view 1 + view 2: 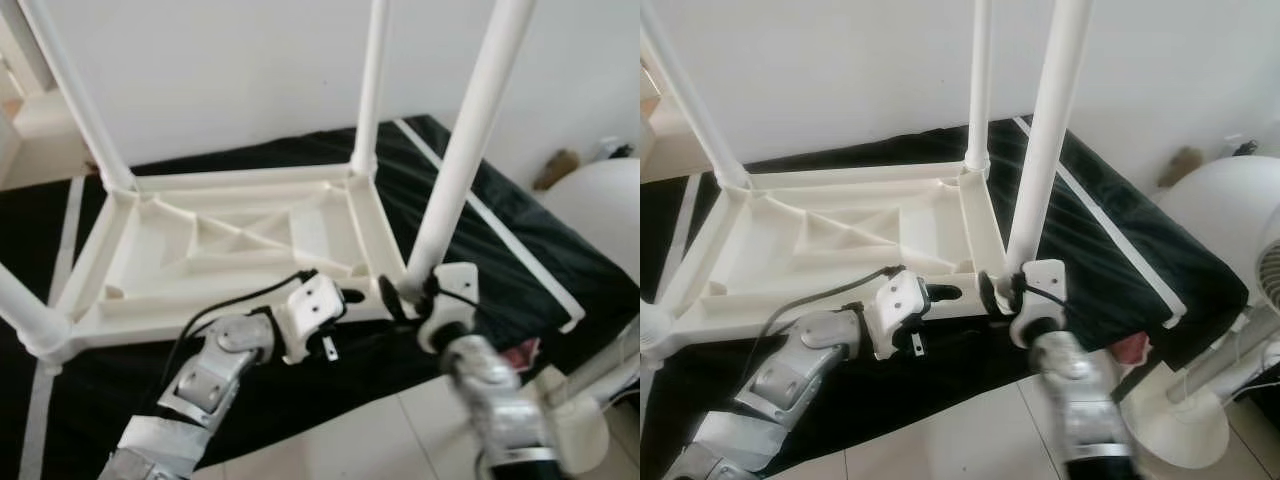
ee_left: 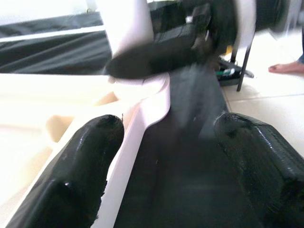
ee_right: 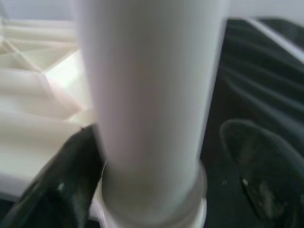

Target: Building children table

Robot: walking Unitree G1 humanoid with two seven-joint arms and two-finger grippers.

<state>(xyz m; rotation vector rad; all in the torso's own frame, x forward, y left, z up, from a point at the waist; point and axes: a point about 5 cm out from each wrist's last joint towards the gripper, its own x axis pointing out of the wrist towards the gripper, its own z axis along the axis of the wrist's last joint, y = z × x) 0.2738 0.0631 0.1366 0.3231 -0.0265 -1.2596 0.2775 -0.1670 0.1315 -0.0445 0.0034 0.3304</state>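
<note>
White plastic children's table frame [image 1: 230,250] lies upside down on a black cloth with white stripes [image 1: 500,250], ribbed underside facing up. Four white round legs stand up from its corner sockets; the near-right leg [image 1: 465,140] rises from the corner closest to the robot.

Right pincer [image 1: 997,290]: at the base of the near-right leg, where it enters the socket. In the right wrist view the leg [image 3: 147,95] sits between the two black fingers [image 3: 259,161]; a gap shows on one side, and contact on the other cannot be judged. Fingers are apart around the leg.

Left pincer [image 1: 352,297]: just beside the same corner, along the near edge rail of the frame. In the left wrist view its fingers [image 2: 80,175] are spread, one over the pale rail [image 2: 137,128], the other over the black cloth. It holds nothing.

Surface: the cloth hangs off its near edge down to a pale tiled floor [image 1: 340,440]. The frame's near rail lies close to that edge.

Room: plain white wall [image 1: 240,70] behind. White pedestal fan [image 1: 1230,260] stands to the right, close to the cloth's right corner. A person's bare foot [image 2: 287,68] rests on the tiles in the left wrist view.
</note>
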